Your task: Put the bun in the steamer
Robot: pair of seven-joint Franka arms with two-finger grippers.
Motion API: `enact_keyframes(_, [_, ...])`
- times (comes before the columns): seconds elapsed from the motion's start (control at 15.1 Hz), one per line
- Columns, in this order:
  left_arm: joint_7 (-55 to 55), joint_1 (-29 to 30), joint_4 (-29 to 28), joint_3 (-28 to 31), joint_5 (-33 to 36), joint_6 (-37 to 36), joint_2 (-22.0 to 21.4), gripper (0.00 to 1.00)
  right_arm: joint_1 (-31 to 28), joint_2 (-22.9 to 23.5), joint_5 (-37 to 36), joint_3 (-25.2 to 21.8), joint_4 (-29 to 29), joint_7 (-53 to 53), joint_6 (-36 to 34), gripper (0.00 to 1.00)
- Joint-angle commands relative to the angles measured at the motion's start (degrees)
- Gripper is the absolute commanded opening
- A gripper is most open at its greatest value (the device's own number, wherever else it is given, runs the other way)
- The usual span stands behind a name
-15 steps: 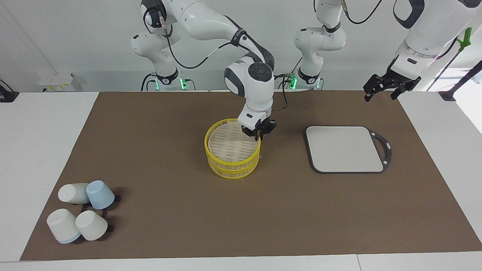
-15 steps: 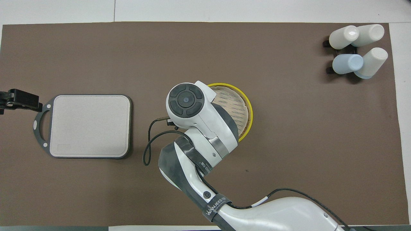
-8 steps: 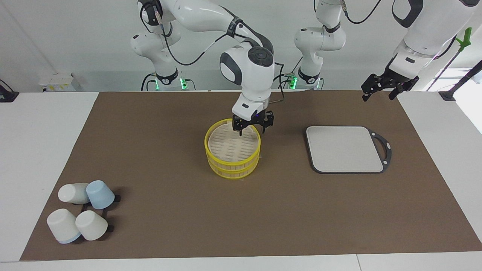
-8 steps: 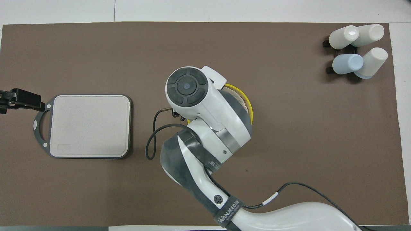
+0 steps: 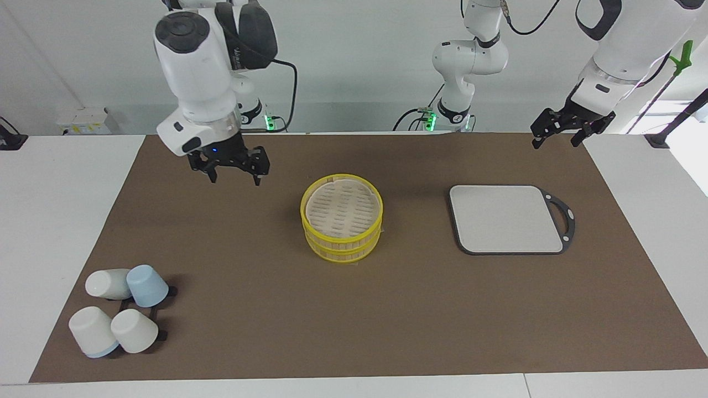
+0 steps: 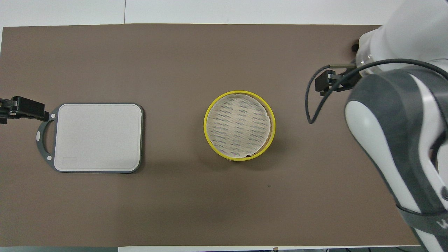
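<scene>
Room: I see bare brown mat (image 5: 387, 309) under my right gripper (image 5: 231, 166), which hangs in the air with fingers spread, holding nothing.
Steamer: steamer (image 5: 342, 218) sits mid-mat with its lid on, well apart from the right gripper.
Bun: not visible to me.
Around: four cups (image 5: 121, 309) lie by the mat's corner at the right arm's end; grey board (image 5: 506, 218) rests flat near the left gripper (image 5: 558, 132).
Left gripper: waits over the mat's edge, fingers apart, empty.
</scene>
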Motion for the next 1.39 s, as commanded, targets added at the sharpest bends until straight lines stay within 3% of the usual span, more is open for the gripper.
enact_keyframes(0.0, [0.7, -0.4, -0.1, 0.5, -0.7, 0.1, -0.8, 1.0, -5.3, -9.1, -0.1, 1.2, -13.5, -7.4, 2.5, 1.0])
enact_keyframes(0.26, [0.7, -0.3, -0.4, 0.5, -0.7, 0.7, -1.1, 1.0, -7.8, -9.2, 0.0, 1.2, -14.0, -12.9, 2.9, 1.0])
enact_keyframes(0.53, [0.7, -0.4, -0.4, 0.5, -0.7, 0.6, -1.1, 1.0, -7.9, -8.5, 0.6, 0.7, -13.8, -12.6, 7.0, 1.0])
enact_keyframes(0.99, [0.6, -0.3, -1.4, 0.5, -0.8, 0.2, -1.7, 1.0, -8.4, -8.3, 2.3, -1.5, -13.4, -13.0, 6.3, 1.0])
enact_keyframes(1.19, [0.6, 0.0, -2.4, 0.5, -0.8, 0.1, -2.1, 1.0, -13.3, -8.4, 2.4, 1.2, -13.5, -13.3, 6.4, 1.0])
enact_keyframes(1.32, [0.6, 0.1, -2.5, 0.5, -0.8, 0.2, -2.1, 1.0, -13.3, -8.3, 2.4, 1.4, -13.1, -13.2, 5.9, 1.0])
